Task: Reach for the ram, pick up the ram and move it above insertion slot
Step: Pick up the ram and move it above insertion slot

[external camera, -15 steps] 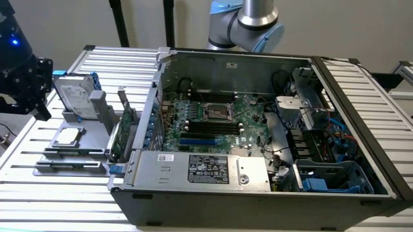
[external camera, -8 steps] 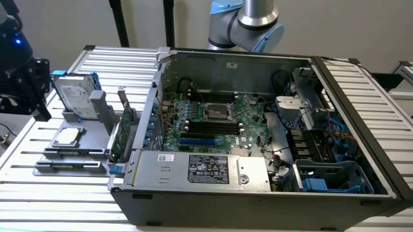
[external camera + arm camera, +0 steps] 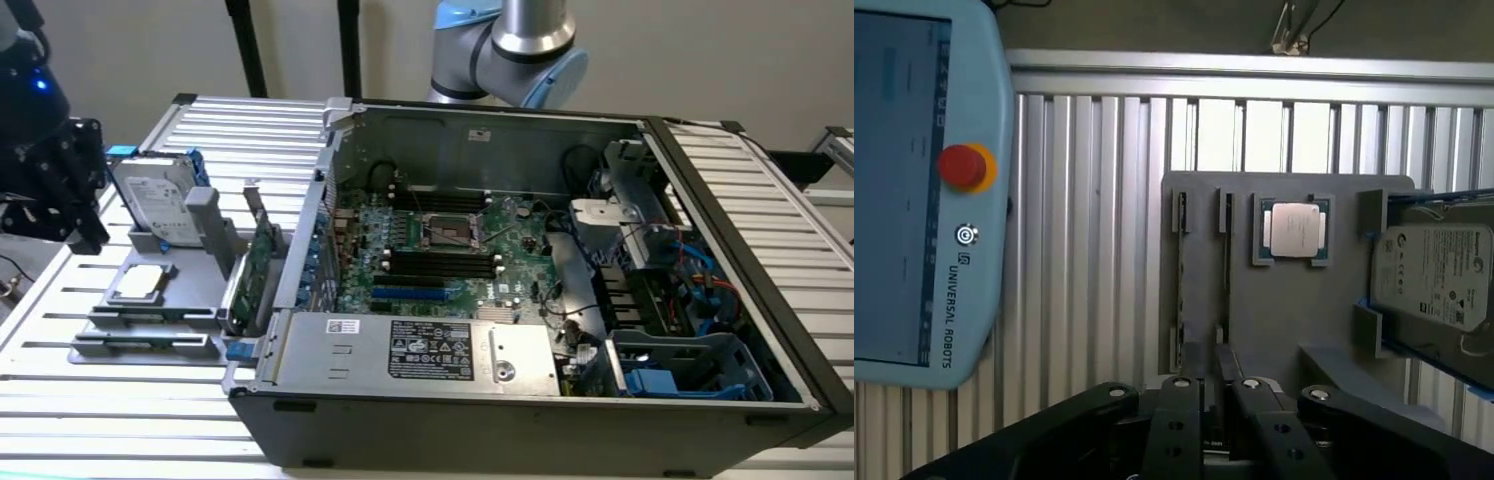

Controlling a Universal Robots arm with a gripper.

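1. Hand (image 3: 1209, 355) hangs over one edge of the grey tray (image 3: 1284, 310) on the bench (image 3: 1094, 250), lined up with the tray's two narrow grooves. Can't tell whether it's released or clenched. No stick seen in it.
2. Ram (image 3: 1183, 280) looks parked on edge in a groove. It reads as a thin dark line near the processor chip (image 3: 1294, 230). Can't tell whether the second groove holds one too. Hard drive (image 3: 1434, 275) sits at the tray's other end.
3. Insertion slot (image 3: 441, 262) is among the black slots on the board inside the open case (image 3: 534, 430), well apart from the tray. Reach stage and nothing lifted, I'd say.
4. Handling, my guess: light, stiff, thin, brittle. It won't flex and may crack if twisted.
5. Grip: pinch the two flat faces mid-length at the exposed long edge with a light squeeze. Stay off the contact edge. Smooth faces may slip, and an off-centre hold would tilt it.
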